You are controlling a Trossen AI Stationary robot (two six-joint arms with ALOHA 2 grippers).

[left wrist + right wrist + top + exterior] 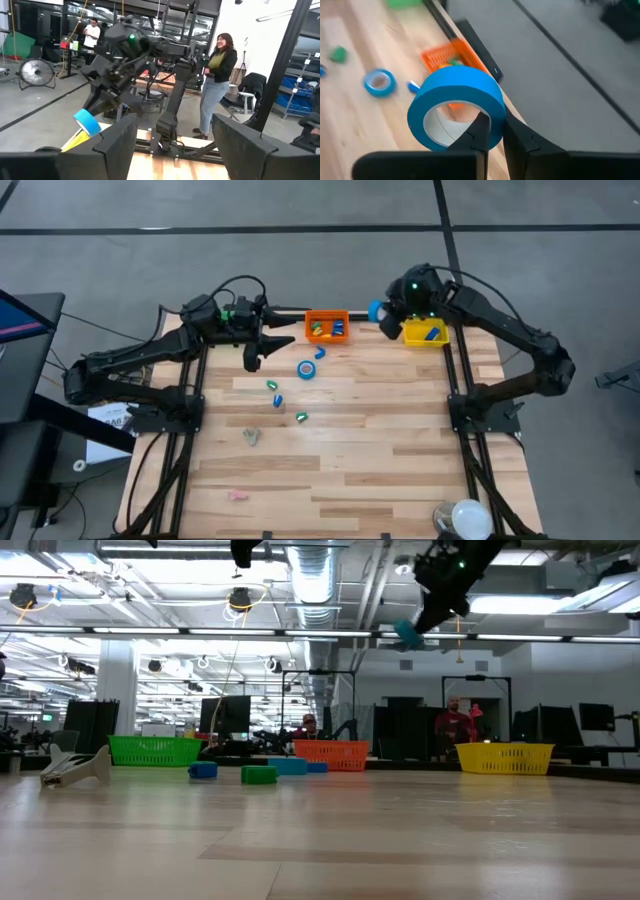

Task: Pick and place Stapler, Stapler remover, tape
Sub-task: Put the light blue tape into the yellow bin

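Observation:
My right gripper (pixel 383 312) is raised above the table's far edge, between the orange bin (pixel 327 327) and the yellow bin (pixel 425 333), and is shut on a blue tape roll (pixel 455 107). In the low view this roll (pixel 408 635) hangs high over the table. A second blue tape roll (pixel 306 369) lies flat on the wood. Small green and blue staplers (pixel 276 392) lie near it, and a pale stapler remover (pixel 251 436) lies nearer. My left gripper (pixel 252 358) hovers open by the far left edge, touching nothing. My right gripper holds the tape roll by the ring's wall (pixel 495 120), with one finger (pixel 479 134) inside the hole and the other (pixel 520 140) outside. The roll is lifted clear of the table and stands on edge in the hold.
The orange and yellow bins hold small items. A green bin (pixel 155 750) stands at the far left. A pink piece (pixel 238 495) and a white round object (pixel 466 518) lie near the near edge. People stand in the room beyond (pixel 215 90).

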